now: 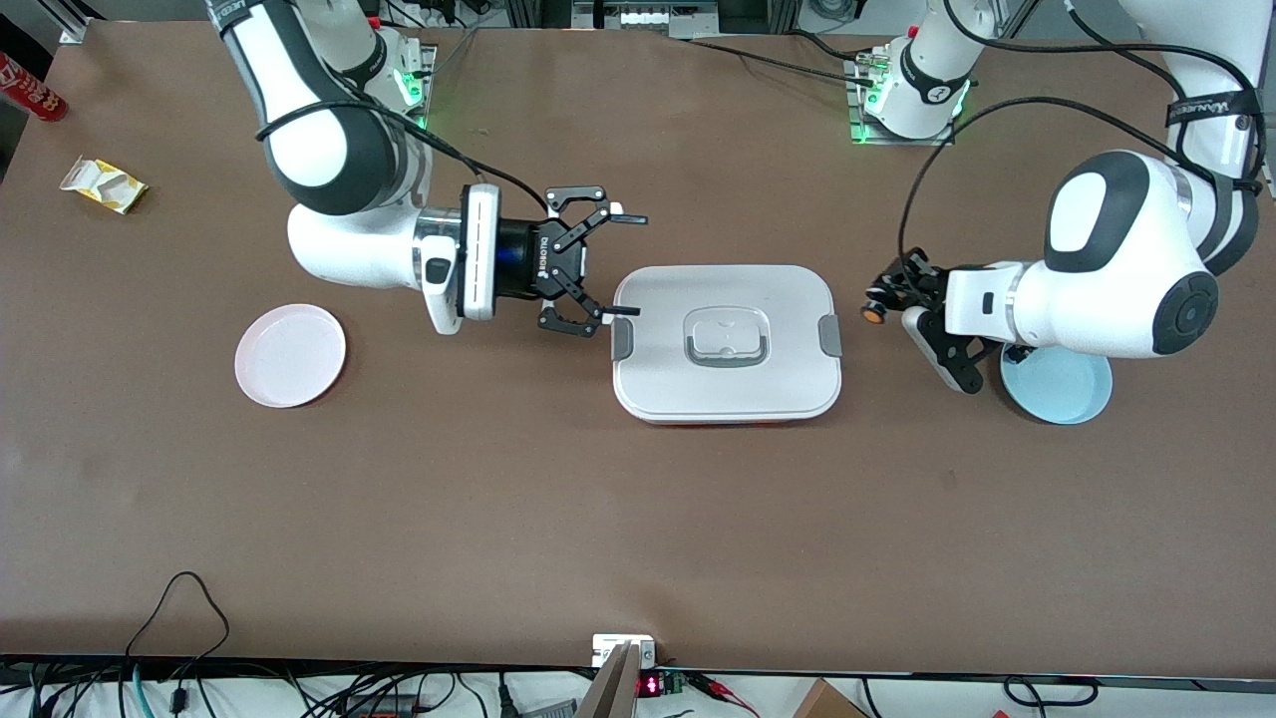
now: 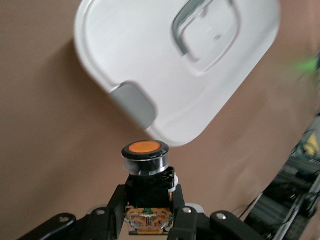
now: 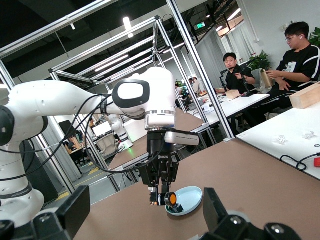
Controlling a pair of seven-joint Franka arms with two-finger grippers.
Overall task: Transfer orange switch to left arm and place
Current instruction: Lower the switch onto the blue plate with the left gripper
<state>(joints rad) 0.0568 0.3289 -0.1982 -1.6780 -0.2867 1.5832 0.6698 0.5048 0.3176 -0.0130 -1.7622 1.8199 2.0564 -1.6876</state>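
Left gripper (image 1: pixel 883 302) pinches the orange switch (image 1: pixel 873 313) beside the box (image 1: pixel 727 344); right gripper (image 1: pixel 618 265), jaws spread, faces it.

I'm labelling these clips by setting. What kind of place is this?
Most likely a robotics lab in an open office: two arms bolted to a brown table, aluminium framing overhead, and people at desks. The left gripper holds the orange switch; the right gripper is open beside the box.
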